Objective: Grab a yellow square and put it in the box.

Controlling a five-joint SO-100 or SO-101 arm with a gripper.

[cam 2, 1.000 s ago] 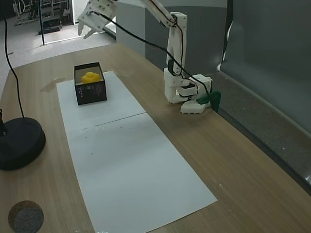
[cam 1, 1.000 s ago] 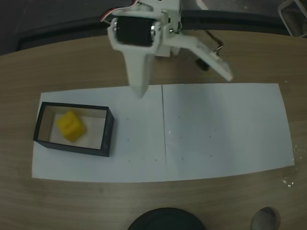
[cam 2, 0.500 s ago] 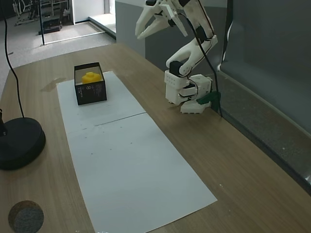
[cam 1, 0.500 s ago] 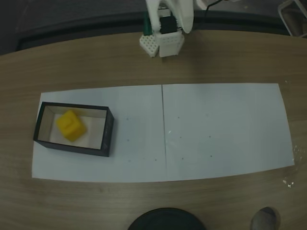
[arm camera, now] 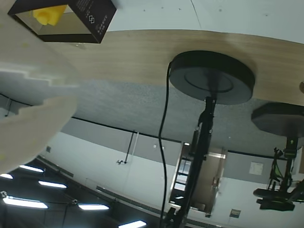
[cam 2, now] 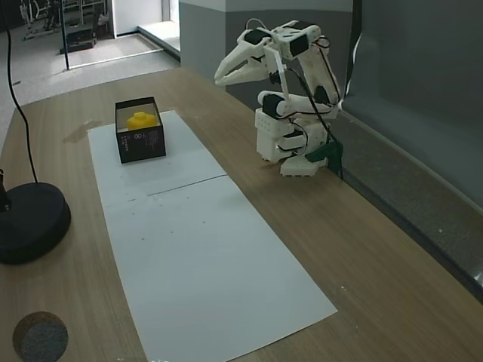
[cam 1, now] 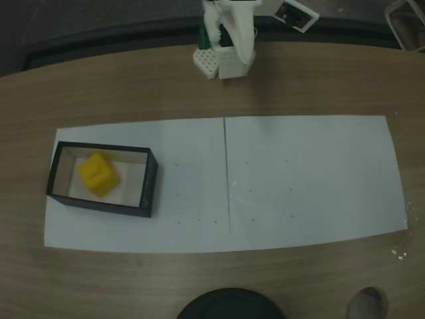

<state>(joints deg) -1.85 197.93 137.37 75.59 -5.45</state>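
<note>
The gripper [cam 2: 219, 78] is raised above the table [cam 2: 362, 249], folded back over the arm's own base [cam 2: 290, 147]. Its jaws are fully shut, with nothing held between them. In the wrist view two pale fingers show at the left edge, blurred and out of focus.

Below the gripper lies bare wood. Beyond it, on the side the jaws point toward, a long white paper sheet [cam 2: 204, 256] runs along the table, made of two pieces meeting at a seam.

Further out from the gripper, well apart from it, the box [cam 2: 139, 140] rests on the far end of the sheet. The yellow square [cam 2: 140, 120] sits inside the box, on its pale floor, tilted slightly and near the middle in a fixed view [cam 1: 98, 174]. The wrist view shows box [arm camera: 92, 19] and block [arm camera: 47, 13] at its upper left corner, seen upside down.

Farthest from the gripper, a round black stand base [cam 2: 29, 222] sits on the table past the sheet, with a black cable [cam 2: 16, 90] rising from it.
</note>
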